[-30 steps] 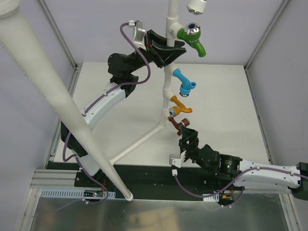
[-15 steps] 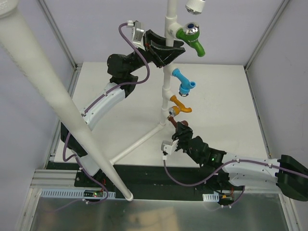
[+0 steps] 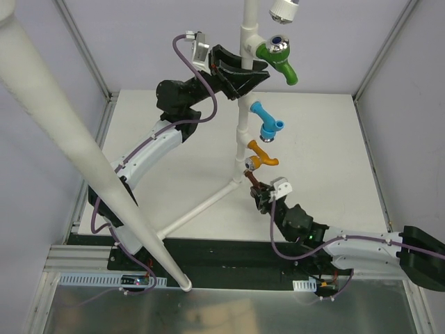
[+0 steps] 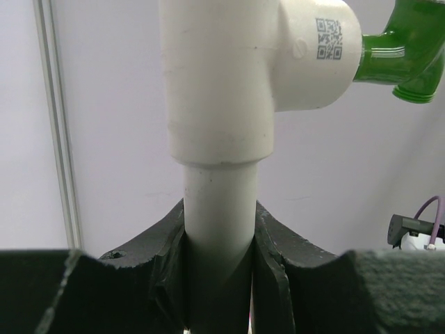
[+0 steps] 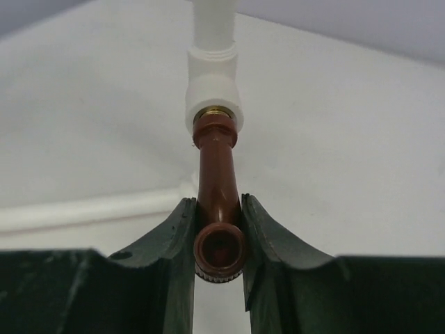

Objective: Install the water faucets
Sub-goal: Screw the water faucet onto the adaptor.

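Pale lilac walls (image 3: pixel 139 42) surround a white table (image 3: pixel 327 146) with metal rails (image 3: pixel 381 56).

My end effector (image 5: pixel 217 205) was closed on the brown faucet (image 5: pixel 217 163), with one dark finger (image 5: pixel 174 240) pressed against each side of its spout. The spout's round open mouth faced back toward me, sitting low between the fingers, and the brown body ran straight ahead from them. At its far end a brass-coloured ring (image 5: pixel 217 111) met a white fitting (image 5: pixel 213 87), with no gap that I could make out. Beyond the fitting an upright white pipe (image 5: pixel 213 21) continued out of view. Under all this lay the pale desk (image 5: pixel 348 153). Left of my fingers as I saw them, and farther off, a second white pipe (image 5: pixel 83 209) lay flat along the desk.
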{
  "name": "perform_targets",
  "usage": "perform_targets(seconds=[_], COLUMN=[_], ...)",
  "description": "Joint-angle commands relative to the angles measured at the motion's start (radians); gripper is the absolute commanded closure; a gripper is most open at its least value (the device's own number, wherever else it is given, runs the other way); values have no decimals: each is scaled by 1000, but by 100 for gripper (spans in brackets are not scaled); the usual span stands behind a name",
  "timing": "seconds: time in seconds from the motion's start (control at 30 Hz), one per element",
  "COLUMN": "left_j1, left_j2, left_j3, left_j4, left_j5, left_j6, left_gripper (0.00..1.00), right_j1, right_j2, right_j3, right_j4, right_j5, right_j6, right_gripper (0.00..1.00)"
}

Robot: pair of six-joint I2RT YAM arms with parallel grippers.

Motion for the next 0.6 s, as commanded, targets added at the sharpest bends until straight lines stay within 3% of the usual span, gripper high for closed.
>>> perform_targets(seconds=[0.0,0.13,0.27,0.43,0.53,0.57], left_j1=[1,1,2,2,2,2], left_j2=[-66,-63,-58,-63,-66,-67], left_j3=[-14,-13,-13,-16,-21,-25], left_j4=[123,124,127,126,126,127], left_j5=[106,102,102,102,103,102], left_j6=[-68,-69,-75,-72,-72,-71], left_gripper=[100,100,100,100,100,100], right_j1=[-4,-7,-13,-15,-15,-16], right_j2=[-57,-99,-143,-211,-225,-237], right_j3=[-79,-142,-137,-91,-97,-93], right_j4=[133,138,-5,-462,-469,-477], right_j5=[212,307,350,331,294,289], right_j6=[711,1146,1542,2467,2614,2628], right_gripper=[100,100,100,100,100,95])
